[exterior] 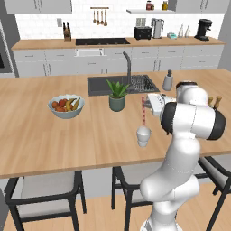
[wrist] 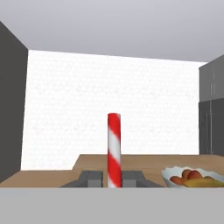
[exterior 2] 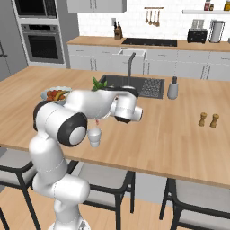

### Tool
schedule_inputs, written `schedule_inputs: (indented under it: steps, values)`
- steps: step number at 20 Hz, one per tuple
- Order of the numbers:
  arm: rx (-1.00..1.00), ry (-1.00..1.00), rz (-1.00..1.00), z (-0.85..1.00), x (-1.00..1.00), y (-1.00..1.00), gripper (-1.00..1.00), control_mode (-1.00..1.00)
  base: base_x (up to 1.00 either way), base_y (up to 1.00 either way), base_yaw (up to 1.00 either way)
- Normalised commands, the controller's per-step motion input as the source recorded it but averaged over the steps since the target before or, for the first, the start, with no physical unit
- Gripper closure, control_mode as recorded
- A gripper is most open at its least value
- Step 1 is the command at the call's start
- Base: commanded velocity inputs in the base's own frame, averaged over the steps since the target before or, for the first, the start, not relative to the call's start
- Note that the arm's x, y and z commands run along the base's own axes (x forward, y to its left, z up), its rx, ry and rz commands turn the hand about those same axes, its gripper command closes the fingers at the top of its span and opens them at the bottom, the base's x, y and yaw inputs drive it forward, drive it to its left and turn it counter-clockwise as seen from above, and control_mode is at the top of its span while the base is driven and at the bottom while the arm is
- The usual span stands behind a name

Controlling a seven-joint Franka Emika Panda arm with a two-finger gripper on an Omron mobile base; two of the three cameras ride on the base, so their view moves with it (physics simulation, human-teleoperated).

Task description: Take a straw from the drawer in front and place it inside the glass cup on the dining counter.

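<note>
end effector (wrist: pixel 113 177): holding 1 straw (exterior: pixel 144 110) upright | above 1 cup (exterior: pixel 143 135) | 1 plant (exterior: pixel 117 94), 1 fruit bowl (exterior: pixel 66 106) on bench (exterior: pixel 36 135)

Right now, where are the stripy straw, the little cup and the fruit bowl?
straw (exterior: pixel 144 111): left base view, middle of its stem.
glass cup (exterior: pixel 143 134): left base view, its side.
fruit bowl (exterior: pixel 66 113): left base view, front wall.

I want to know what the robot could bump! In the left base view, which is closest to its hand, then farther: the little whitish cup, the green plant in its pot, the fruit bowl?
1. Small pale translucent glass cup, just below the gripper.
2. Green potted plant, a little to its left.
3. Pale bowl of fruit, far left on the light-wood dining counter.
</note>
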Motion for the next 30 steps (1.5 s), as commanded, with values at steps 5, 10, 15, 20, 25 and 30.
schedule_inputs:
  steps: [5,10,15,20,25,30]
  values:
    - [0.00,0.00,0.00,0.06,-0.34,0.01,1.00,-1.00,0.00,0.00,0.00]
    - [0.02,0.04,0.00,-0.10,-0.45,0.01,1.00,-1.00,0.00,0.00,0.00]
    - [0.02,0.08,0.00,-0.06,-0.26,0.07,1.00,-1.00,0.00,0.00,0.00]
    - [0.00,0.11,0.00,-0.01,0.04,0.02,1.00,-1.00,0.00,0.00,0.00]
    - [0.01,0.10,0.02,-0.08,0.23,0.00,1.00,-1.00,0.00,0.00,0.00]
    - [0.01,0.04,0.04,-0.21,0.16,0.00,1.00,-1.00,0.00,0.00,0.00]
